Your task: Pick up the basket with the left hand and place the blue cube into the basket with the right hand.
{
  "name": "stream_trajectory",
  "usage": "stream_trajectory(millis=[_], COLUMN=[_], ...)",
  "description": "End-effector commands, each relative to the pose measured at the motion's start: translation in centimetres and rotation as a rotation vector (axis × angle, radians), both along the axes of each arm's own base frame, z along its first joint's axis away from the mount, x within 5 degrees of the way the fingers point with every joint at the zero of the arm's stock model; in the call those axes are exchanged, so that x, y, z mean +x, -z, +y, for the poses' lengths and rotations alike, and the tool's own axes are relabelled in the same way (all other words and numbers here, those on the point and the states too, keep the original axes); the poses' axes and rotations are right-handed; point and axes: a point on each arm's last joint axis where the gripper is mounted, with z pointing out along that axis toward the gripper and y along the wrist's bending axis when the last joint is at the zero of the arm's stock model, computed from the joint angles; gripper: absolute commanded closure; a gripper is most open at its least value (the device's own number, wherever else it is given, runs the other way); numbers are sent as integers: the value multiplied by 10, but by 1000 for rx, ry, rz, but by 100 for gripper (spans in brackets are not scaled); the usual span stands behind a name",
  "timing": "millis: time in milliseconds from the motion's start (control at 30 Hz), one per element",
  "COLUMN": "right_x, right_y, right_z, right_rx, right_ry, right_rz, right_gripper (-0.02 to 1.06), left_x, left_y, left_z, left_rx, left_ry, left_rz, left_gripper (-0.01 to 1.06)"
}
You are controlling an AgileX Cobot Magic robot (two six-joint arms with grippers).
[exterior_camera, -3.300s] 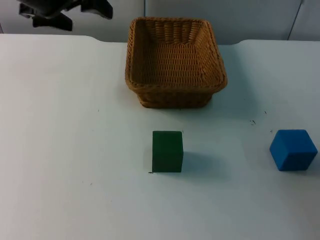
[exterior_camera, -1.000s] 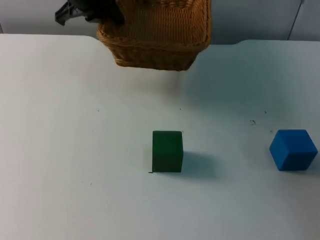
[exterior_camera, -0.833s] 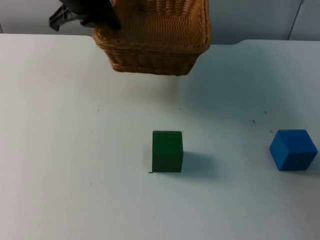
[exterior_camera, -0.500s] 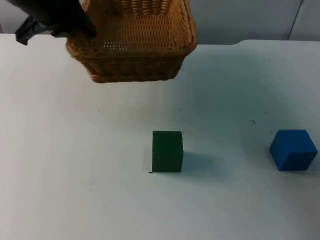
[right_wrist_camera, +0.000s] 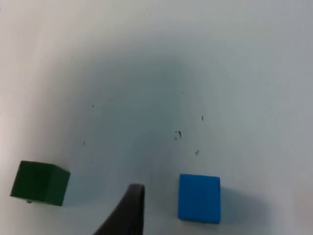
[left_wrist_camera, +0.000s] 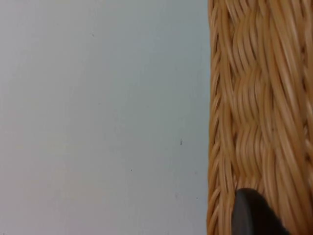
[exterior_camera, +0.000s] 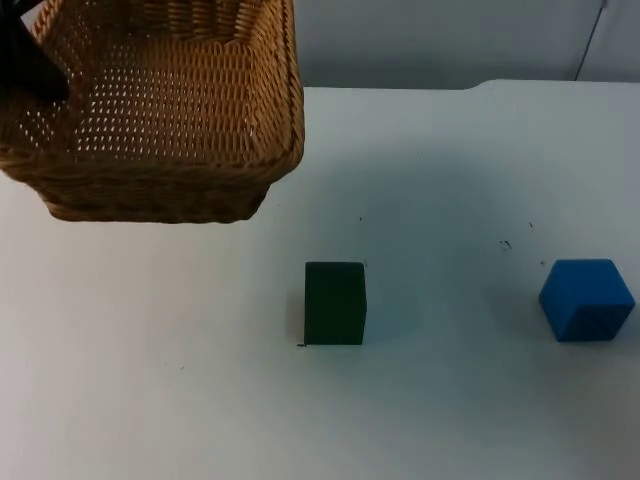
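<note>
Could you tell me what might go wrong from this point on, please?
1. The left gripper holds the basket by one side wall, lifted and tilted; it could slip or swing.
2. The green cube lies between basket and blue cube; the wrong cube might be grasped.
3. The blue cube sits near the table's right side, so a poor grasp by the right gripper could push it off.

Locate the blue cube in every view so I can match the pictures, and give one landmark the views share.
Top view: the blue cube sits on the white table near the picture's right edge, right of the green cube.
Left wrist view: no blue cube here; the basket wall and bare table are what it looks onto.
Right wrist view: the blue cube stands on the table.
Shared landmark: the green cube, in the top and right wrist views.
</note>
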Motion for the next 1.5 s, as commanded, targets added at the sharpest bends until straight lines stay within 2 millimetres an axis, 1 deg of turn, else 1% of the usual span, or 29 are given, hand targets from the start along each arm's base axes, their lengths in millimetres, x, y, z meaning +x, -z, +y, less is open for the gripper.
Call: stream_trajectory(millis=[0,67,100,200,233,267,367,400,533,567,667,700,800,867,900,1033,1067,1200,1233,1333,1367,1467], right_x=[4,11,11,25,33,33,49,49,70,70,83,83,97,101,101,106,106,110,110,113,113,115], right_y=[0,9,9,28,38,38,58,58,87,87,99,99,111,121,121,147,147,166,166,182,182,195], right_z=[7,12,12,18,21,21,27,27,32,32,35,35,38,39,39,40,40,40,40,42,42,45], right_rx=[0,-17,-17,-59,-80,-80,-94,-94,-101,-101,-95,-95,-94,-89,-89,-100,-100,-108,-108,-98,-98,-89], right_ry=[-12,-5,-5,21,29,29,38,38,40,40,56,56,66,83,83,95,95,100,100,110,110,115], right_rz=[-6,41,41,116,141,141,173,173,267,267,293,293,323,352,352,429,429,473,473,499,499,517], right_gripper=[2,2,2,2,2,2,2,2,2,2,2,2,2,2,2,2,2,2,2,2,2,2], left_x=[-4,-6,-6,-7,-7,-7,-7,-7,-7,-7,-7,-7,-7,-7,-7,-7,-7,-7,-7,-7,-7,-7], left_y=[-7,-9,-9,-9,-9,-9,-9,-9,-9,-9,-9,-9,-9,-9,-9,-9,-9,-9,-9,-9,-9,-9], left_z=[-1,-2,-2,-3,-3,-3,-3,-3,-4,-4,-4,-4,-4,-4,-4,-4,-4,-4,-4,-4,-4,-4], left_rx=[-25,-37,-37,-45,-46,-46,-52,-52,-55,-55,-57,-57,-58,-58,-58,-58,-58,-58,-58,-58,-58,-58], left_ry=[-8,7,7,15,18,18,15,15,13,13,12,12,13,15,15,18,18,18,18,18,18,18], left_rz=[-17,-9,-9,-2,1,1,1,1,0,0,0,0,2,3,3,5,5,5,5,5,5,5], left_gripper=[105,105,105,105,105,105,105,105,105,105,105,105,105,105,105,105,105,105,105,105,105,105])
